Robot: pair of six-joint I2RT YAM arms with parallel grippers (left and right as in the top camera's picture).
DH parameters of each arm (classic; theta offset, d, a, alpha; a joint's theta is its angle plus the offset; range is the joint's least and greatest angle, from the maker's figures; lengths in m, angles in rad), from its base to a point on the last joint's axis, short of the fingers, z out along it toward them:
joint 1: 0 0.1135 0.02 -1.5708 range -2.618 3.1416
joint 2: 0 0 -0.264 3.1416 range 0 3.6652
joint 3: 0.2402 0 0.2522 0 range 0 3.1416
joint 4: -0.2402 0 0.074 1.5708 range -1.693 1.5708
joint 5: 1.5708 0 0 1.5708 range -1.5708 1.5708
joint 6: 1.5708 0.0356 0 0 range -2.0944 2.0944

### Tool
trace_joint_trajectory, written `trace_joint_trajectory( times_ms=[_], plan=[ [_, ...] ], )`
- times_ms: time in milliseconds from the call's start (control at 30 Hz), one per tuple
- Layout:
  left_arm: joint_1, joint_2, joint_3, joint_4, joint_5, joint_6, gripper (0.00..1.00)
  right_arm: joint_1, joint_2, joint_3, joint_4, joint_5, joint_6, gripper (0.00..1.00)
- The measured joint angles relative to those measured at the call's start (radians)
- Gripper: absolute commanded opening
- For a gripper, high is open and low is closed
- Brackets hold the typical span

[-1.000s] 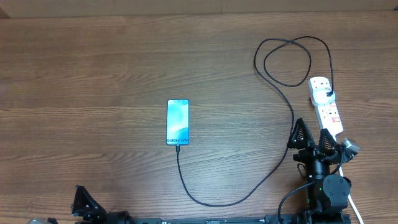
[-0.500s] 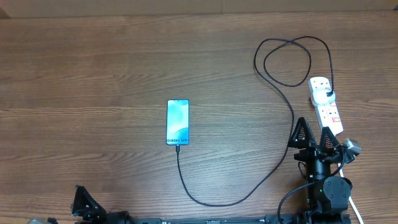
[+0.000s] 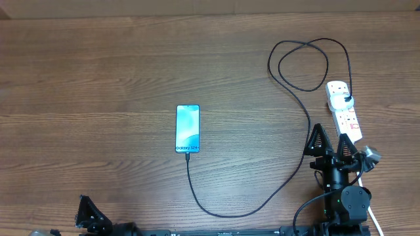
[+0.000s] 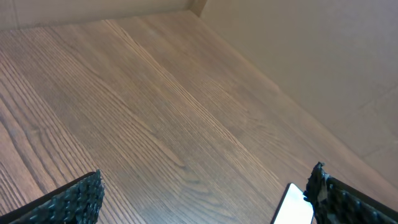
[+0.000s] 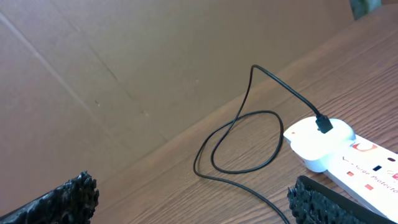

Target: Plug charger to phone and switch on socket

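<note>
So the whole thing sits on a big wood-grain table (image 3: 98,65). The right gripper (image 3: 330,133) is at the near right side, fingers spread wide with nothing between them. The left gripper (image 4: 207,180) is down at the near left corner, also spread wide and empty. Its wrist view is mostly bare tabletop.

The socket (image 3: 344,111) is a white strip at the right edge, running away from the robot. Its near end is just beyond the right gripper's outer finger, pretty much touching it in the overhead view. In the right wrist view the socket (image 5: 348,155) sits ahead and to the right, right by that finger.

The phone (image 3: 188,128) lies flat mid-table with its screen lit blue, well apart from both grippers. It's off to the left of the right one.

The charger (image 3: 188,169) meets the phone's near short edge and swings in a wide arc toward the robot. It then passes just left of the right gripper, loops at the far side, and drops into a white adapter (image 5: 320,146) on the strip's far end.

Tiny red switches (image 3: 350,122) dot the strip, but I can't tell which way they're flipped.
</note>
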Motion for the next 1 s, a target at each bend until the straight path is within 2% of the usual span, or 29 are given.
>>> trace_joint_trajectory(
  times_ms=[767,1000],
  plan=[
    [0.000,0.000,-0.002,0.003,0.000,0.000,1.00,0.000,0.000,0.000,0.000,0.000,0.000,1.00],
    [-0.016,0.000,-0.062,0.040,0.000,0.000,1.00,0.000,0.000,0.000,0.000,0.000,0.000,1.00]
  ],
)
